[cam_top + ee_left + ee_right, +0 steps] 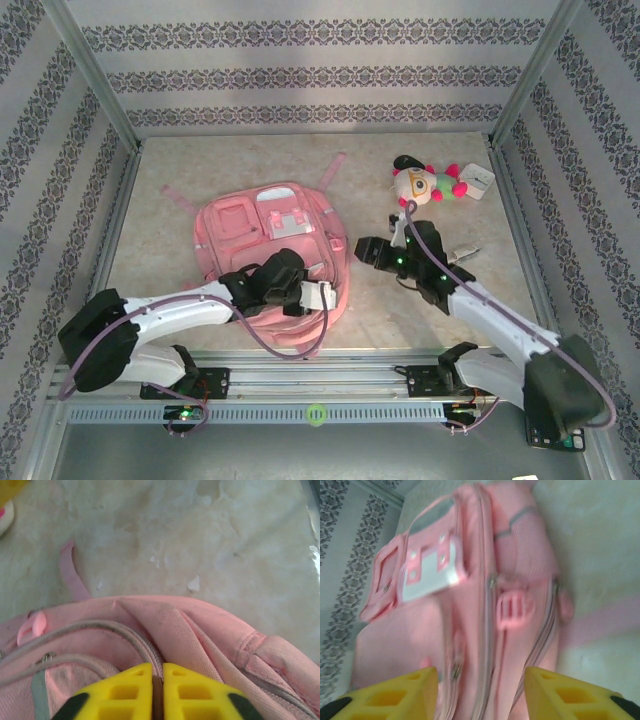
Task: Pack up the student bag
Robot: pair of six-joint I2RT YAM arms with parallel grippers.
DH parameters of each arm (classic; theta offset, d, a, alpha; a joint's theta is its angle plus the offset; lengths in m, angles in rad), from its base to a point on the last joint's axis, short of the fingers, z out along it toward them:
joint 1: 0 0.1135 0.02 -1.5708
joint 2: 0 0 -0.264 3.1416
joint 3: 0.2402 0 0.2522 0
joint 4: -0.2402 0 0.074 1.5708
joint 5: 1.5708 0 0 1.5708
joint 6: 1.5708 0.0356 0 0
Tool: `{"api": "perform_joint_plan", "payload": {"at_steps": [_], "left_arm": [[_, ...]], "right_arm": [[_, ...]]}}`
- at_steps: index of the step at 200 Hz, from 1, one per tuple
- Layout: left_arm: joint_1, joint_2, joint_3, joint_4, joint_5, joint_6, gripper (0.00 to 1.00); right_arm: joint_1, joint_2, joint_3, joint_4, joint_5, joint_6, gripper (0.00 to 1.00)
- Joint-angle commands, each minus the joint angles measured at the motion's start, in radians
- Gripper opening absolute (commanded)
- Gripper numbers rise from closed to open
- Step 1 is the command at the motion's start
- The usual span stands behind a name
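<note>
The student bag (262, 232), a soft pink backpack with white-trimmed front pockets, lies flat in the middle of the table. My left gripper (316, 296) rests on the bag's near right part. In the left wrist view its yellow fingers (135, 690) are nearly shut over the bag's zip seam (150, 652), with only a thin gap between them. My right gripper (357, 250) hovers just off the bag's right side, open. In the right wrist view the bag's zips and plastic buckle (512, 607) lie ahead of the wide-apart fingers (395, 695).
A small plush toy (425, 183) with a white card (478, 181) beside it lies at the back right. A small grey object (462, 256) sits right of my right arm. Pink straps (332, 170) trail behind the bag. Patterned walls enclose the table.
</note>
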Motion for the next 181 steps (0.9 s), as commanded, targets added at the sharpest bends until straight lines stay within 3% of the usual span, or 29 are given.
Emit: {"api": "perform_joint_plan", "payload": {"at_steps": [1,11,26,38,60,89,123,148,181], "left_arm": [[0.009,-0.037,0.067,0.068,0.044,-0.086,0.43],[0.010,-0.083,0.072,0.022,0.002,-0.176,0.61],[0.012,-0.160,0.099,-0.081,-0.113,-0.389,0.75],[0.016,-0.206,0.159,-0.233,-0.252,-0.590,0.80],[0.030,-0.278,0.216,-0.484,-0.414,-0.856,0.80],[0.099,-0.404,0.182,-0.661,-0.538,-1.267,0.86],[0.290,-0.541,0.036,-0.680,-0.439,-1.544,0.80],[0.393,-0.595,-0.109,-0.539,-0.298,-1.601,0.76],[0.442,-0.523,-0.218,-0.355,-0.180,-1.620,0.66]], "right_arm": [[0.055,-0.082,-0.068,-0.139,0.035,0.120,0.53],[0.072,-0.103,-0.080,-0.160,0.031,0.145,0.53],[0.083,-0.106,-0.081,-0.161,-0.009,0.189,0.54],[0.090,-0.085,-0.070,-0.142,-0.052,0.219,0.54],[0.096,-0.008,-0.017,-0.130,-0.138,0.243,0.54],[0.104,0.116,0.049,-0.094,-0.186,0.248,0.53],[0.114,0.236,0.090,-0.037,-0.209,0.240,0.51],[0.135,0.327,0.100,-0.001,-0.209,0.237,0.46],[0.195,0.394,0.058,0.064,-0.156,0.272,0.35]]}}
